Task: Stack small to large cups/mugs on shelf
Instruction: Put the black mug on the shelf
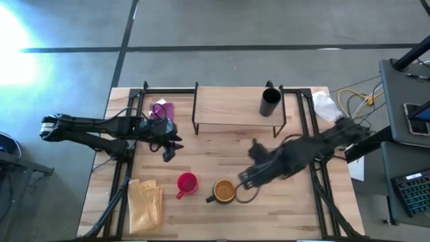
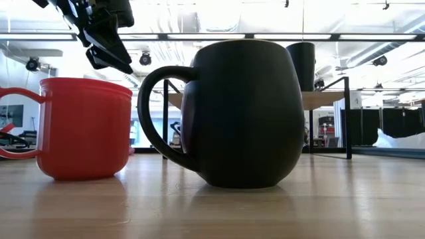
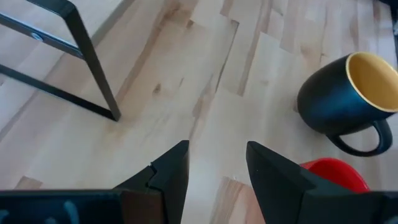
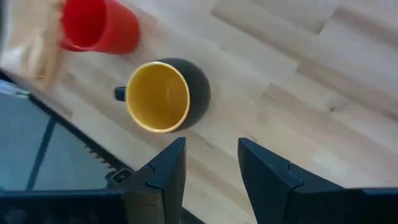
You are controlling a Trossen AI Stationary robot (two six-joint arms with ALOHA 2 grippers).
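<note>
The black cup (image 1: pixel 270 102) stands upright on the right end of the light-wood shelf (image 1: pixel 225 107) at the table's far side. The red mug (image 1: pixel 187 183) and the dark mug with the yellow inside (image 1: pixel 224 191) stand side by side on the tabletop near the near edge. In the low view the red mug (image 2: pixel 83 129) is on the left of the dark mug (image 2: pixel 239 113). My right gripper (image 1: pixel 243 181) hovers open just right of the dark mug (image 4: pixel 165 96), which it does not touch. My left gripper (image 1: pixel 169 153) is open over bare table, left of the shelf.
A purple object (image 1: pixel 162 109) lies by the left arm at the far left. A folded yellow cloth (image 1: pixel 146 202) lies at the near left corner, and a white crumpled thing (image 1: pixel 326 106) at the far right. Black metal rails (image 1: pixel 127 168) run along both table sides.
</note>
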